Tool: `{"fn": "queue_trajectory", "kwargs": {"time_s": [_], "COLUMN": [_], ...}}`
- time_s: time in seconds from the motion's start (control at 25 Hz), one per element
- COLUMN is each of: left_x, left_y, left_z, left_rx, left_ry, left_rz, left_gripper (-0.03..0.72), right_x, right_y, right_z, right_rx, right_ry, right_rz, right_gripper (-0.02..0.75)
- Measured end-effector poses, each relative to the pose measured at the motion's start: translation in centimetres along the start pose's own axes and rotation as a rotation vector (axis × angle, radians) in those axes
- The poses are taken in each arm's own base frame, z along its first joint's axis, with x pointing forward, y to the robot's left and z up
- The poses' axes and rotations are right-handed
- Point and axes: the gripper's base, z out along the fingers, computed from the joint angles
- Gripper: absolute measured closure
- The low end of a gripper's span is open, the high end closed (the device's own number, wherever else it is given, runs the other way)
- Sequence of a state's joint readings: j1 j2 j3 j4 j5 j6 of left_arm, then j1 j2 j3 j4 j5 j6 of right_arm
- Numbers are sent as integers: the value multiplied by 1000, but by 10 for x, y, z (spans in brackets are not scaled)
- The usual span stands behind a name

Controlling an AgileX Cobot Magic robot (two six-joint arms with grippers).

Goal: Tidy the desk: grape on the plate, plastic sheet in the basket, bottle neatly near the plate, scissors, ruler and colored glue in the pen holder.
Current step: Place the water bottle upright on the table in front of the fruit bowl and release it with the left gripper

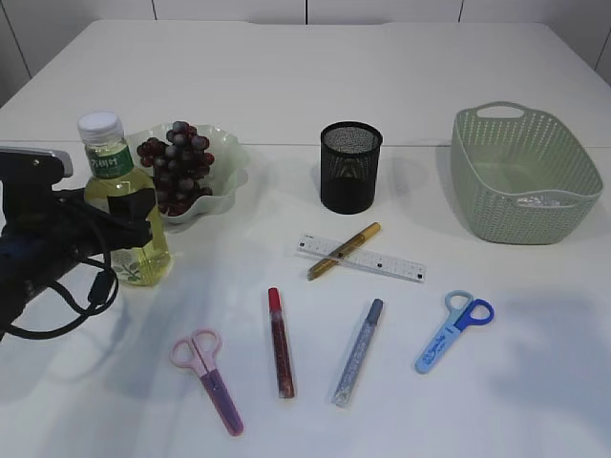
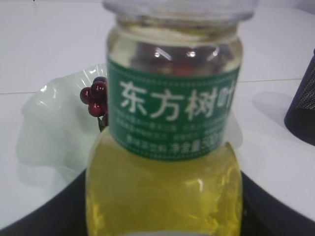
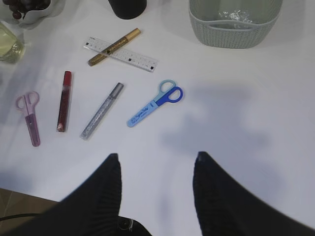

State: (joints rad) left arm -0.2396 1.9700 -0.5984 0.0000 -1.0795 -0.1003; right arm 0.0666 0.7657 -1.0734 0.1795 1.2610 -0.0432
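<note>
A: Where is the bottle (image 1: 122, 198)?
B: Upright on the table (image 1: 401, 67), just beside the plate (image 1: 231, 176), on the plate's left in the exterior view. The left pincer (image 1: 129, 218) is clamped round its lower body; the left wrist view shows the yellow liquid and green label (image 2: 172, 110) filling the frame.

A: And the right pincer (image 3: 156, 169)?
B: Spread, with nothing between its fingers (image 3: 106, 189), hanging above bare table near the front edge.

A: The grapes (image 1: 175, 165)?
B: Lying on the plate, a dark red bunch.

A: The plastic sheet (image 3: 235, 14)?
B: A clear crumpled piece lies inside the green basket (image 1: 496, 205), seen best from the right wrist.

A: What lies loose on the table?
B: A ruler (image 1: 382, 260) in front of the black mesh pen holder (image 1: 350, 166), with a gold glitter glue pen (image 1: 344, 250) lying across it. Nearer the front, a red glue pen (image 1: 281, 342) and a silver glue pen (image 1: 358, 351) lie apart from each other, between pink scissors (image 1: 210, 377) on the left and blue scissors (image 1: 453, 329) on the right.
</note>
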Motion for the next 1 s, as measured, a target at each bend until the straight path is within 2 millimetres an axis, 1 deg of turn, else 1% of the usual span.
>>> {"fn": "queue_trajectory", "kwargs": {"time_s": [0.6,1.0], "left_x": [3,3], "left_y": [0,1], "left_z": [3,3], "left_rx": [2,-4], "left_ry": [-17,-19], "left_rz": [2,-1], "left_gripper": [244,154], "right_x": [0,0], "right_y": [0,0], "right_z": [0,0], "right_rx": [0,0], "right_ry": [0,0], "right_rz": [0,0], "right_gripper": [353,353]}}
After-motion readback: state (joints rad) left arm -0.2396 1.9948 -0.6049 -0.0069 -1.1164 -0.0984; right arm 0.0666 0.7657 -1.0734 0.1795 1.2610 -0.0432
